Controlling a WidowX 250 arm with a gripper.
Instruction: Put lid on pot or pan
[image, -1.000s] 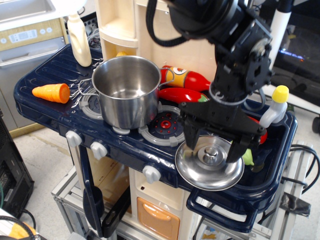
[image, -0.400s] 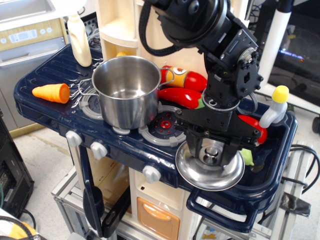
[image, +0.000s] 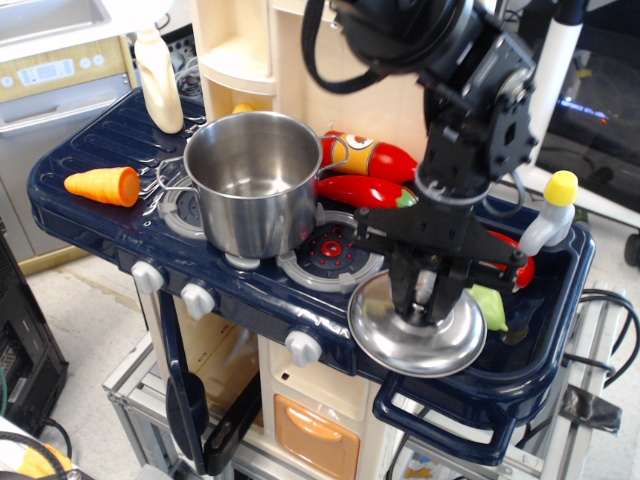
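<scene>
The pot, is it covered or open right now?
Open. The pot shows its bare inside; the lid sits apart, at the pincer.

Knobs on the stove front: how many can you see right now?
3. Two stove knobs sit side by side below the pot, at and; a third is left of the lid. The lid and gripper may hide others.

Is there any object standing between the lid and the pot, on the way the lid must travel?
Nothing tall does. Between the lid, under the gripper, and the open pot lies only the flat red burner. The red toy vegetables lie behind that path.
</scene>
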